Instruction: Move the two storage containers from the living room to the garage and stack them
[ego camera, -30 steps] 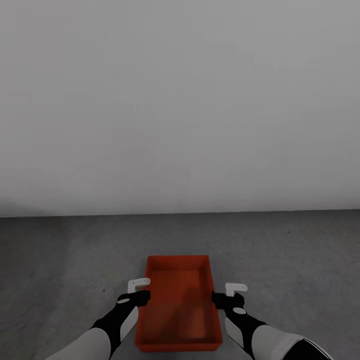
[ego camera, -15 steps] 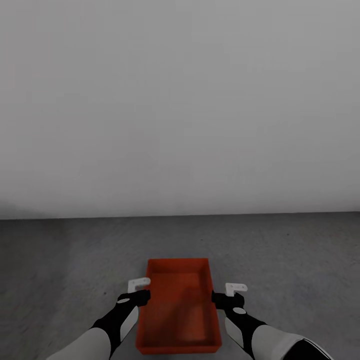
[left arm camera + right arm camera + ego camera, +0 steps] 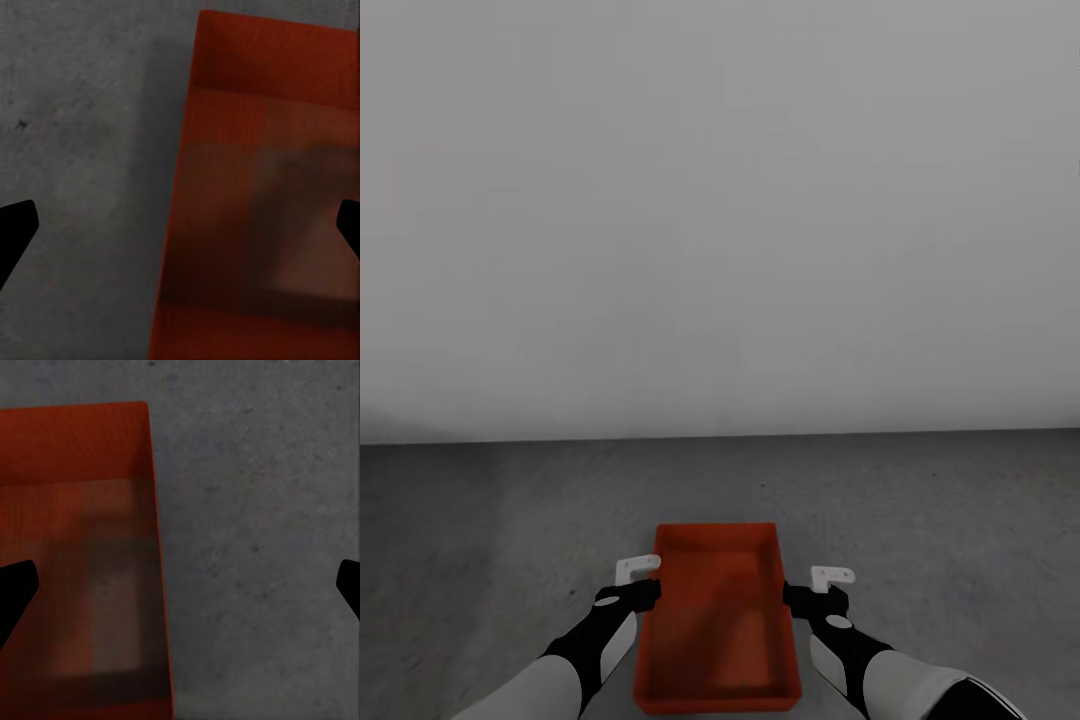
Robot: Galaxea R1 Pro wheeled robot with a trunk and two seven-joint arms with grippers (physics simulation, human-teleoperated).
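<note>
On the concrete floor (image 3: 920, 520), one orange-red container (image 3: 718, 620) is seen, its near edge just in view. Left gripper (image 3: 180, 232) and right gripper (image 3: 180, 592) are spread wide, astride its side walls.

Two arms, same build. Left arm (image 3: 575, 655): smooth white forearm shell, glossy black wrist section with a small white oval patch on top. Left pincer (image 3: 638, 570): white angular bracket-shaped piece with two small dark screw dots. Right arm (image 3: 870, 665): white forearm, black wrist, white oval patch, black band at the elbow end near the frame corner. Right pincer (image 3: 832, 577): matching white bracket with screw dots. Wrist views: fingertips (image 3: 16, 232) render as flat black wedges, same on the right (image 3: 15, 589).
</note>
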